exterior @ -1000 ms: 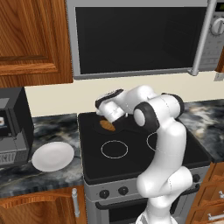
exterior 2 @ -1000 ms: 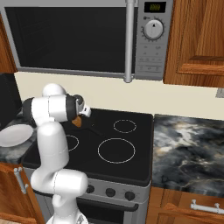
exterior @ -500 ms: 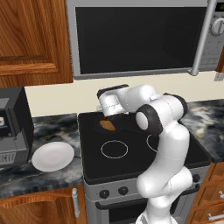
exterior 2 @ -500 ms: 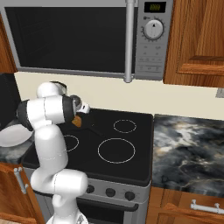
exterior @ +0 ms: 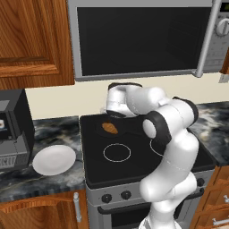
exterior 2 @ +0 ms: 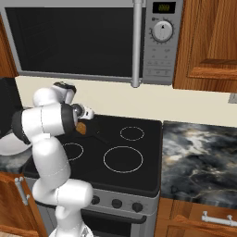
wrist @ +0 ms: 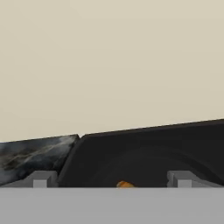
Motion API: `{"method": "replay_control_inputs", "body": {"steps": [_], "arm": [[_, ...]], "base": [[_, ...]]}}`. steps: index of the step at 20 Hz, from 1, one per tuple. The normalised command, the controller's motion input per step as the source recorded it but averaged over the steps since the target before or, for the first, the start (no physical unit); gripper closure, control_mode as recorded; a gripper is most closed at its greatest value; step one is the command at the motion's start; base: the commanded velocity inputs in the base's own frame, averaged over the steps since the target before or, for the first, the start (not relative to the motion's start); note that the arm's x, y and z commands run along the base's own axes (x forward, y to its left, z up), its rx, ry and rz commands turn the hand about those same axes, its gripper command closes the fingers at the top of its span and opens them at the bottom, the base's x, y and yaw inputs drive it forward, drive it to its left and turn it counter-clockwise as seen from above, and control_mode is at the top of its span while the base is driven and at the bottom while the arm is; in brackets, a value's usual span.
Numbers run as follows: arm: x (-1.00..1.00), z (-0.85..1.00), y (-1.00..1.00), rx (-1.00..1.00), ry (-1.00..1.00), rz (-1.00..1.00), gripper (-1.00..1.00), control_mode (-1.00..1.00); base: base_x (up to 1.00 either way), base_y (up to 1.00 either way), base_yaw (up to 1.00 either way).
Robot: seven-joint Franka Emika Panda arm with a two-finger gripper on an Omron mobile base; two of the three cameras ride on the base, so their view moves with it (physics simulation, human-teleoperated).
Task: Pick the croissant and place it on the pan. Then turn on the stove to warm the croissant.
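Croissant [exterior: 109, 128] lying in the pan [exterior: 99, 129] at the rear left of the stove [exterior: 134, 165], golden-brown against the black, free of any grip. Same croissant seen as a small brown patch [exterior 2: 81, 127] in the right base view, partly hidden by the white forearm, with the pan's dark handle [exterior 2: 98, 136] slanting out toward the middle of the cooktop. Pincer [wrist: 109, 179] raised above the pan near the back wall, fingers [wrist: 41, 178] spread wide and holding nothing; a sliver of orange pastry [wrist: 125, 185] low between them in the hand view, with the pan's dark rim curving beyond. Hand end of the arm [exterior: 118, 100] over the rear of the stove, just above and behind the croissant. Burner rings drawn in white on the black glass, small black knobs [exterior: 106, 198] along the silver front. Round white plate [exterior: 54, 159] bare on the marbled desk [exterior: 49, 179] left of the stove, beside a dark appliance [exterior: 13, 129]. Silver microwave [exterior: 143, 38] mounted above, wooden cabinets to either side.
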Motion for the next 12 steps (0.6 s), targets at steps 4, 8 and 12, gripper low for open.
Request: {"method": "replay_control_inputs", "body": {"steps": [4,8,12], "arm": [[-0.31,0.12,0.0,0.0,-0.15,0.0,-1.0,-1.0],[-0.33,0.17,0.0,0.0,-0.13,0.0,-1.0,-1.0],[-0.31,0.22,0.0,0.0,-0.11,0.0,-1.0,-1.0]], "base": [[0.0,0.0,0.0],[0.0,0.0,0.0],[0.0,0.0,0.0]]}}
